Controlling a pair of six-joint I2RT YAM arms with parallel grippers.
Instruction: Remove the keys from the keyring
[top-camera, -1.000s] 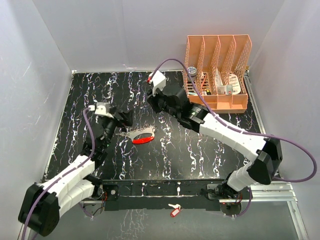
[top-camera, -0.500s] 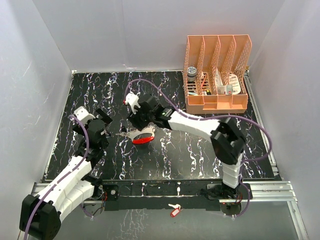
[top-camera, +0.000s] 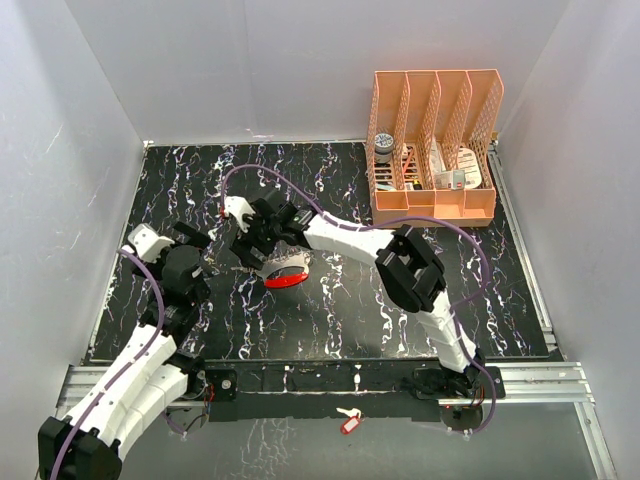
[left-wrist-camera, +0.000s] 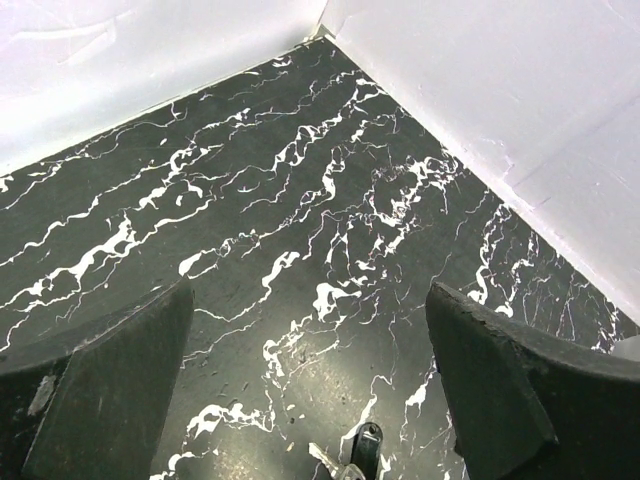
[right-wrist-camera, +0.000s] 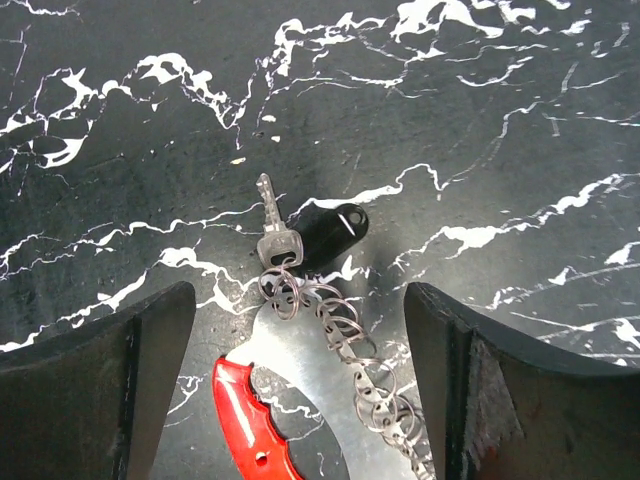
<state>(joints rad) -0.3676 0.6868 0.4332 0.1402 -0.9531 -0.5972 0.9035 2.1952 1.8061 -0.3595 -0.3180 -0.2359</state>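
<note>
The keyring lies flat on the black marbled table: a silvery crescent plate with several small wire rings along its edge and a bright red piece. One silvery key and a black fob hang from its end ring. My right gripper hovers open right over it, one finger on each side, touching nothing. From above, the keyring sits just under the right gripper. My left gripper stands open to its left. In the left wrist view, the key tip and fob show at the bottom edge.
An orange file rack with small items stands at the back right. A lone pale key with a red tag lies on the near rail. White walls close in the table on three sides.
My right arm moved left and down over the keyring and its jaws opened. My left gripper drew back leftward, away from the keys.
</note>
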